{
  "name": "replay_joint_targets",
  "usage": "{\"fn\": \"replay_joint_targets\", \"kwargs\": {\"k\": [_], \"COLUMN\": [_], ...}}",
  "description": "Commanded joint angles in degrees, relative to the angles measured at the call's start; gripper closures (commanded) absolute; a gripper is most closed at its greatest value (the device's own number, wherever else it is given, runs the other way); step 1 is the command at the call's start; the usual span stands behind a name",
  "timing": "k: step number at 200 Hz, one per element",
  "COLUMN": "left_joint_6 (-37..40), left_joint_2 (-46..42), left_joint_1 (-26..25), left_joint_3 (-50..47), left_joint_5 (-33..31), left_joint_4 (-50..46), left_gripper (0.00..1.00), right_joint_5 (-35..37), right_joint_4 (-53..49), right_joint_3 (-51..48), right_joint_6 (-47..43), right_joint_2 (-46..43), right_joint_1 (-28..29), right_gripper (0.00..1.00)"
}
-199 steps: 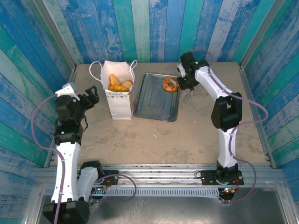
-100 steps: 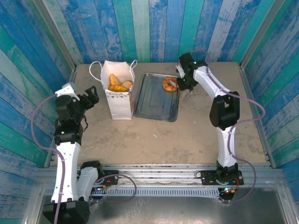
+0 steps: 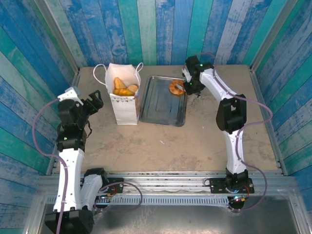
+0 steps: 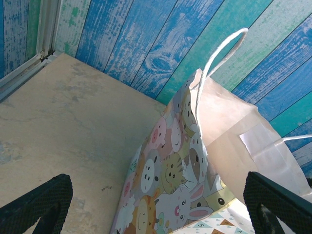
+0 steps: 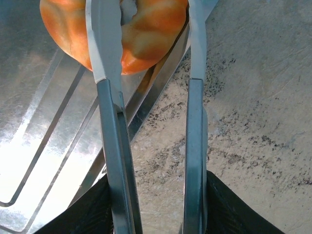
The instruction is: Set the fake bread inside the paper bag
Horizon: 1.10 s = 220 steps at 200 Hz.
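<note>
Behind, blue plank walls (image 3: 161, 29); paper bag (image 3: 124, 109) on table (image 3: 161, 146).

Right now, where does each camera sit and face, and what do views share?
Top external: above and behind the bases, looking down; both arms show, left claw by the paper bag, right claw at the doughnut on the tray.
Left wrist: on that wrist, facing the bag's side and plank wall; black fingertips show.
Right wrist: looking down its grey fingers at the doughnut and tray rim.
Shared: bag, top and left wrist; doughnut and tray, top and right wrist.
</note>
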Motion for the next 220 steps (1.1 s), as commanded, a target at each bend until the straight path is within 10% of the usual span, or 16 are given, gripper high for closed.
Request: {"fn": "replay_joint_targets", "kwargs": {"k": [1,220], "left_joint_6": [0.6,-6.4], "left_joint_2": [0.1,1.1], "left_joint_1": [0.0,0.1], "left_joint_3": [1.3,2.6], "left_joint_5": [-0.8,2.3], "left_joint_4": [-0.2,0.2], "left_gripper": [0.06,0.06], "right_joint_5": [0.8,10.5], "right_joint_4": [-1.5,0.1], "right_joint_3": [1.3,-17.5], "right_joint_6": [-0.8,0.1], "right_joint_2": [-0.1,-31.0], "right_joint_1": [0.4,10.3], "right_gripper": [0.55,0.71]}}
